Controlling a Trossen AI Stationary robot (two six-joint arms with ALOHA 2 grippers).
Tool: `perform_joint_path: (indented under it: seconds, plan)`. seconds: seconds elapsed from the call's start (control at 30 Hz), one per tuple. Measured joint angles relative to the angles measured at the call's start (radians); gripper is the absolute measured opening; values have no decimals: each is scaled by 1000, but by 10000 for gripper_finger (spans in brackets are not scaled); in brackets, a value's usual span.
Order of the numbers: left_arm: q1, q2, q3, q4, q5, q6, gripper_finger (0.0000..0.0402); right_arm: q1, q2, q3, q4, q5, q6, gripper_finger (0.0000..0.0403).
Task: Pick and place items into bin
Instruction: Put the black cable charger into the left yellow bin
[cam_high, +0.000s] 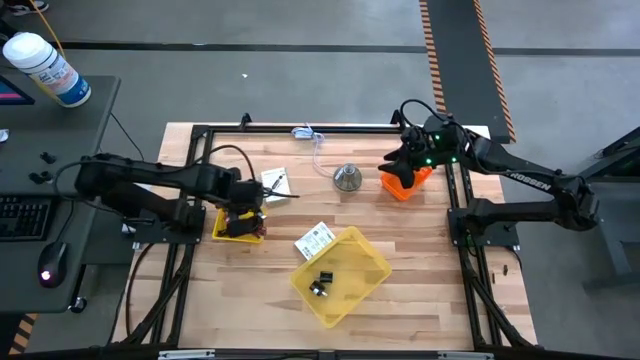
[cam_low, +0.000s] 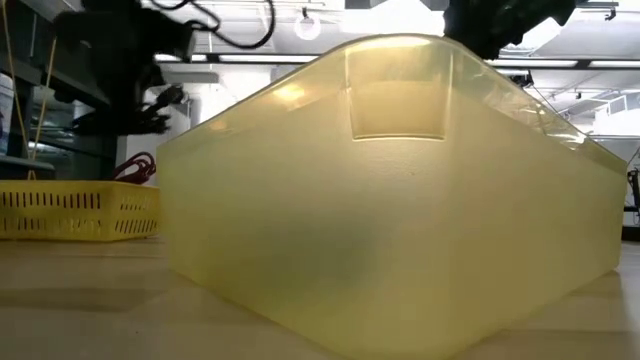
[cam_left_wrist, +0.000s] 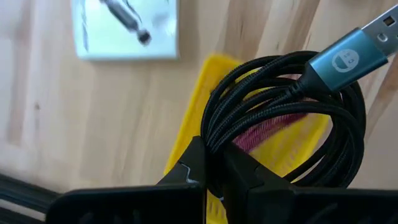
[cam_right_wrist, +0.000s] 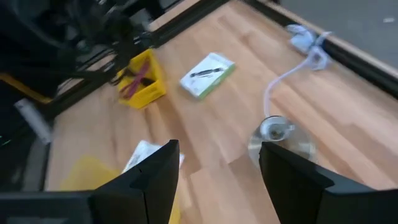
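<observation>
Left wrist view shows my left gripper (cam_left_wrist: 214, 177) with fingers pinching the coiled black cable (cam_left_wrist: 280, 118) above the small yellow tray (cam_high: 238, 226). I should lift straight, then carry it over the yellow bin (cam_high: 375, 270) before letting go. My right gripper (cam_right_wrist: 217, 171) waits near the desk's far edge, fingers spread.

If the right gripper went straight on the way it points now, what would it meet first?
Probably the silver cone. In the wrist view it lies just ahead of the right gripper, a little toward one jaw, with bare table around it. Depth is unclear, so it might pass beside it.
</observation>
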Motion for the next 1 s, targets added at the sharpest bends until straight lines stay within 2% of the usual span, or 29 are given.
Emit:
perform_joint_path:
  seconds: [0.17, 0.43, 0.73, 1.0]
  plan:
    - [0, -41, -94, 2, 33, -50, 0, 22, 0, 0, 3, 59, 33, 210]
    - [1, -55, -207, 83, 39, -26, 0, 60, 0, 0, 7, 136, 133, 210]
    - [1, -54, -231, 105, 29, -25, 3, 126, 1, 0, 61, 219, 192, 210]
    - [1, -54, -231, 104, -6, -71, 60, 164, 1, 0, 66, 274, 232, 210]
